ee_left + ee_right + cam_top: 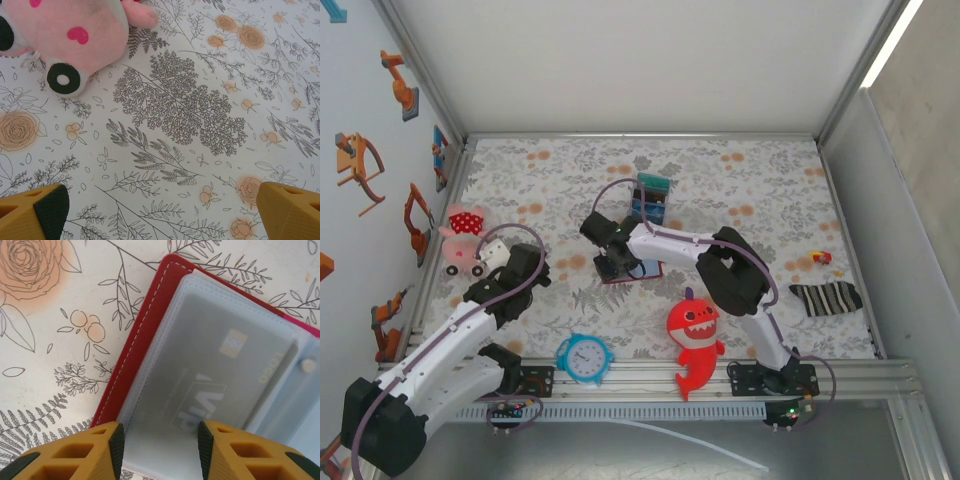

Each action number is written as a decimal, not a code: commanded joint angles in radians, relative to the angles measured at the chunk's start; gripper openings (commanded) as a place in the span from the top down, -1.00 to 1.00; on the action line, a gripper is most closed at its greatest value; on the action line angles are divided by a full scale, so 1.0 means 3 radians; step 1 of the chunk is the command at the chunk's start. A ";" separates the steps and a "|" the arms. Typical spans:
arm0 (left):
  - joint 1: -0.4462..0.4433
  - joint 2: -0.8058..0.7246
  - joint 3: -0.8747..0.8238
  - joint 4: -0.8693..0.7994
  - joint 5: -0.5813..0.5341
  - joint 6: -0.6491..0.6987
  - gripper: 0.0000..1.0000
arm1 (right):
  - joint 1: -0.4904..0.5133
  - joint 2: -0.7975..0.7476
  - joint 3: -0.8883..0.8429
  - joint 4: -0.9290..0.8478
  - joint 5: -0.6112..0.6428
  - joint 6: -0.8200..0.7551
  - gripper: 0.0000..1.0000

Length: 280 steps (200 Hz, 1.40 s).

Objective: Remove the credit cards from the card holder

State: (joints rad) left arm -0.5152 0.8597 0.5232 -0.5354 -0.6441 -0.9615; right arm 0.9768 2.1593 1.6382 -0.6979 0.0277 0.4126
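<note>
The card holder (645, 270) lies open on the flowered table, its dark red cover (135, 340) under pale clear sleeves. A grey credit card (220, 380) marked VIP sits inside the top sleeve. My right gripper (617, 262) hovers low over the holder's near end. Its jaws (159, 442) stand apart above the sleeve with nothing pinched between the pads. A teal and blue box stands on the table behind the holder. My left gripper (480, 262) is open over bare cloth (160, 215), close to a pink plush toy.
The pink plush toy (465, 222) (60, 30) lies at the left. A red shark toy (695, 335) and a blue alarm clock (585, 357) sit near the front rail. A striped sock (825, 297) and a small toy (821, 258) lie at the right.
</note>
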 commanded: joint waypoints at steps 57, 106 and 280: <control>0.0023 -0.0053 0.0000 -0.0062 -0.0047 0.0006 -0.94 | -0.0003 0.0067 -0.0082 -0.0099 0.0182 0.0020 0.45; 0.0020 -0.0168 0.0048 -0.0051 -0.0012 0.0076 -0.94 | -0.0004 -0.0127 -0.0036 -0.0096 0.0363 0.0006 0.59; -0.0019 -0.0004 0.0255 0.0107 0.0163 0.0307 -0.94 | -0.0196 -0.0668 -0.0593 -0.0088 0.0762 0.0145 0.37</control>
State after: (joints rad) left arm -0.5156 0.8383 0.5644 -0.5255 -0.6186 -0.9043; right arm 0.9340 2.0186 1.4910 -0.7063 0.2161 0.4271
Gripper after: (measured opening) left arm 0.970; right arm 0.316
